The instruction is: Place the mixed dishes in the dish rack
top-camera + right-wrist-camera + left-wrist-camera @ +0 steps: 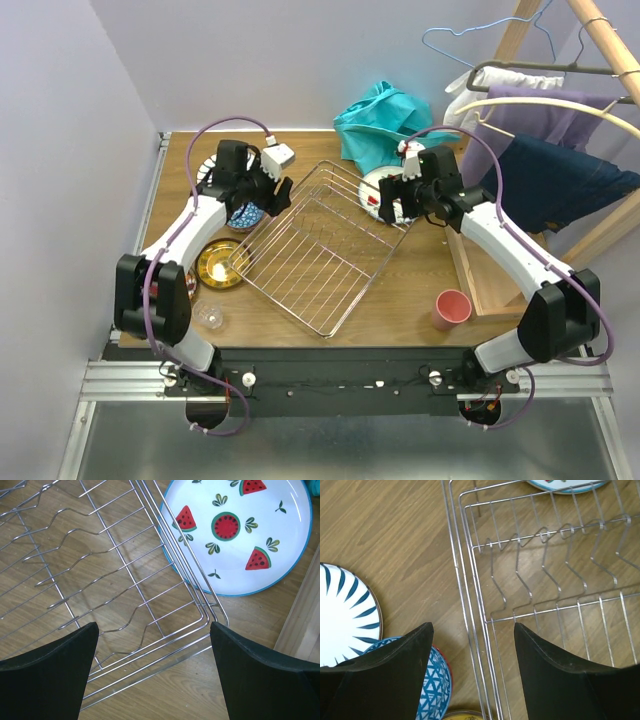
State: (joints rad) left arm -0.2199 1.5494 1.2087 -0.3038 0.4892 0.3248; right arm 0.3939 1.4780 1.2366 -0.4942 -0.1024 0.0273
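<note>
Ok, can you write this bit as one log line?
dish rack: empty | left gripper: open, by blue bowl | right gripper: open, by watermelon plate

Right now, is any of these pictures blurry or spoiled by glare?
Top view: evenly lit and sharp, one bright glint on the gold saucer. Left wrist view: dish rack wires crisp, the left gripper just featureless black. Right wrist view: watermelon plate sharp, faint wire shadows on the table.

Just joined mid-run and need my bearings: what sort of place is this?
Probably a staged household corner, not a real kitchen: a wooden table carrying a wire dish rack and loose dishes, with a wooden clothes frame of hung garments beside it.
</note>
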